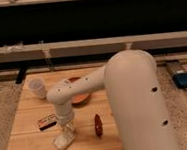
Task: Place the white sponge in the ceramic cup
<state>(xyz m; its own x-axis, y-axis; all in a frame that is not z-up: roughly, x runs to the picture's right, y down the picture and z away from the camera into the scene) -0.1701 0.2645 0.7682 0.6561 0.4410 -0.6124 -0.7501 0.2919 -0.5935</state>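
Wooden table (29, 146): jaws low over white sponge (63, 141) near front edge, grip cannot be told; ceramic cup (37, 88) well apart

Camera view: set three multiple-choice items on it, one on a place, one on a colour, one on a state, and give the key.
1. Where on the wooden table does the ceramic cup stand?
A. back left corner, as seen
B. front right corner
C. the middle

2. What colour is the bowl?
A. blue
B. orange
C. green

3. The white sponge is:
A. inside the cup
B. in the bowl
C. lying on the table below the gripper

Key:
1 A, the cup stands by the table's back left corner.
2 B, the bowl's visible rim is orange.
3 C, the sponge lies near the front edge with the gripper right over it.
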